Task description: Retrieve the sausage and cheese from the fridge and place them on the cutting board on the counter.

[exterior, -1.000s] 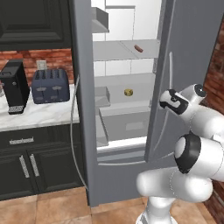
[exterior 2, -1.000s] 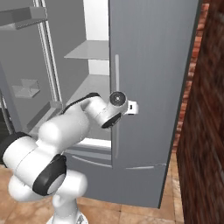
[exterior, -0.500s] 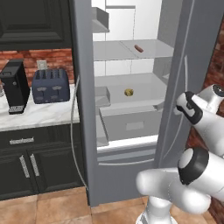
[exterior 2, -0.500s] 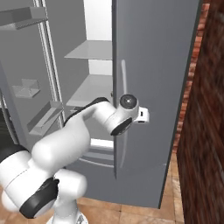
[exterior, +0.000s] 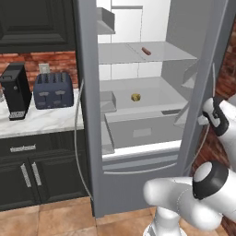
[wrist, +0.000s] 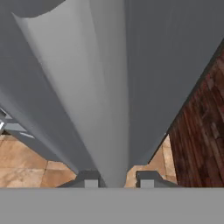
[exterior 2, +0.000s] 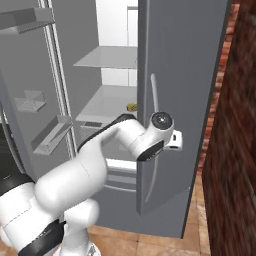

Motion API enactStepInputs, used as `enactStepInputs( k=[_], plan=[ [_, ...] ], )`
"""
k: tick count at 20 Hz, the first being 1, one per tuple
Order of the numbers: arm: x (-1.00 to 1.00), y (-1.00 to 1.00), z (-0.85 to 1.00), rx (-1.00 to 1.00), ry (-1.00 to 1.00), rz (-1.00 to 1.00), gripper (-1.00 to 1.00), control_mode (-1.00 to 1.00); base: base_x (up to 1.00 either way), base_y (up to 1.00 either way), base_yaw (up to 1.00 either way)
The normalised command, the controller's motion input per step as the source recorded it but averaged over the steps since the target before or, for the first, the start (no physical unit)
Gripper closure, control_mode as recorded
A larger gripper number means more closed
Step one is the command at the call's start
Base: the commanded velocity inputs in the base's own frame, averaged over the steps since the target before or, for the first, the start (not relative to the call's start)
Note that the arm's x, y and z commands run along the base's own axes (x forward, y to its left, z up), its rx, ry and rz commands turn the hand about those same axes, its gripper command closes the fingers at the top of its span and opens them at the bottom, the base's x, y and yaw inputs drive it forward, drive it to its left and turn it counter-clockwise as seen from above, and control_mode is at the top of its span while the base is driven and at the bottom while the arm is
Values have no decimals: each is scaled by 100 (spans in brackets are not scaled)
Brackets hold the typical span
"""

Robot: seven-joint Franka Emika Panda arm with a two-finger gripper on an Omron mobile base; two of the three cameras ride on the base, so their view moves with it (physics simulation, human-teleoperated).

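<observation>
The fridge [exterior: 138,133] stands open, white inside with grey shelves. The sausage [exterior: 146,50] lies on an upper shelf and the cheese [exterior: 135,97] on the shelf below, also visible as the cheese [exterior 2: 131,106]. My gripper [wrist: 118,180] is shut on the right door's long curved handle [wrist: 100,87], one fingertip on each side of it. From the bases, the gripper [exterior 2: 158,141] sits mid-height on the handle [exterior 2: 154,95], at the door's outer edge [exterior: 207,92]. The cutting board is out of view.
Left of the fridge, a marble counter [exterior: 41,122] carries a black coffee machine [exterior: 16,90] and a dark toaster [exterior: 53,90], above dark cabinets [exterior: 27,173]. A brick wall [exterior 2: 235,125] stands close to the right of the open door. The floor is terracotta tile.
The right fridge door has swung wider open, and my gripper has moved outward to the right with its handle. More of the shelves show now.
</observation>
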Motion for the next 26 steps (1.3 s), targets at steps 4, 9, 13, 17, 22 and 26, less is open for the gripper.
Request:
enactStepInputs(
  k=[4,9,13,17,22,26],
  plan=[
    [-28,-17,32,5,7,0,-100,-100,0,0,0],
    [-21,6,16,4,6,0,-100,-100,0,0,0],
    [-75,0,25,8,2,-3,-100,-100,0,0,0],
    [-96,15,8,11,5,-11,-100,-100,0,0,0],
    [-12,90,23,8,0,-23,-100,-100,0,0,0],
    [32,100,27,4,0,-34,-100,-100,0,0,0]
  ],
)
